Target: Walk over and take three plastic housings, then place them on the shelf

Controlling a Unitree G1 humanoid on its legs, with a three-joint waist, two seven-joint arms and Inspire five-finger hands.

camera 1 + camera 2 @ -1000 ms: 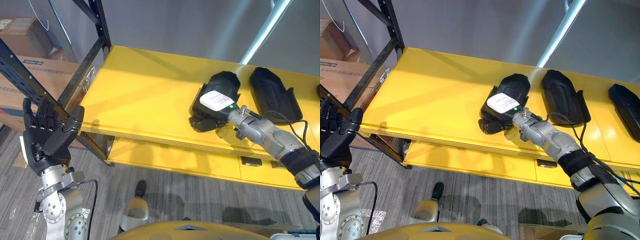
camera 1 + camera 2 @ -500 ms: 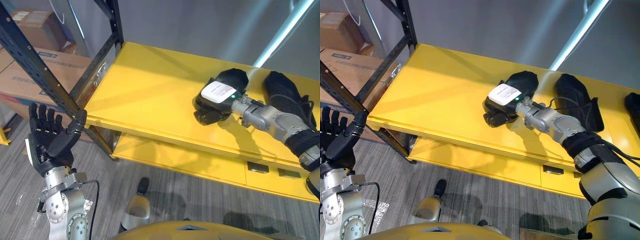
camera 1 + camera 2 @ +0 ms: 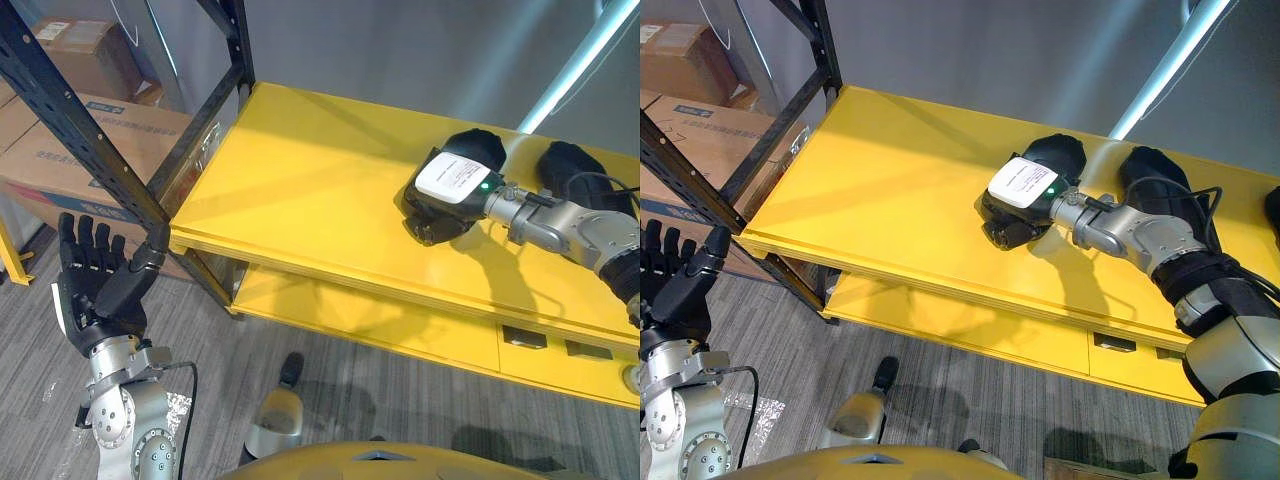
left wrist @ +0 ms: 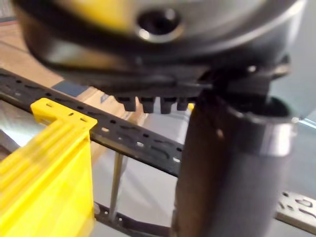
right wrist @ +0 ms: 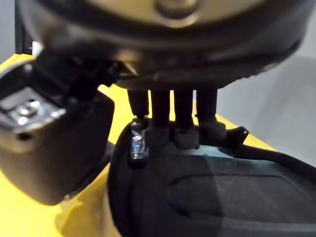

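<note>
A black plastic housing point(image 3: 477, 148) lies on the yellow shelf point(image 3: 300, 170) toward its right. My right hand point(image 3: 447, 192), white cover up, sits at the housing's near end. In the right wrist view its fingers point(image 5: 182, 118) curl over the rim of the housing point(image 5: 222, 192), with the thumb beside it. A second black housing point(image 3: 572, 165) lies just to the right, and a third housing point(image 3: 1274, 205) shows at the far right edge. My left hand point(image 3: 95, 290) is raised at the lower left with straight fingers, holding nothing.
Black rack uprights point(image 3: 90, 150) and a diagonal brace point(image 3: 200, 120) stand at the shelf's left end, close to my left hand. Cardboard boxes point(image 3: 60, 160) sit behind them. A lower yellow shelf point(image 3: 330, 310) lies beneath. A grey pole point(image 3: 585, 60) rises at the back right.
The whole view has shifted, so the camera has moved. My right hand stays on the same housing beside the second one. The left hand stays raised and open.
</note>
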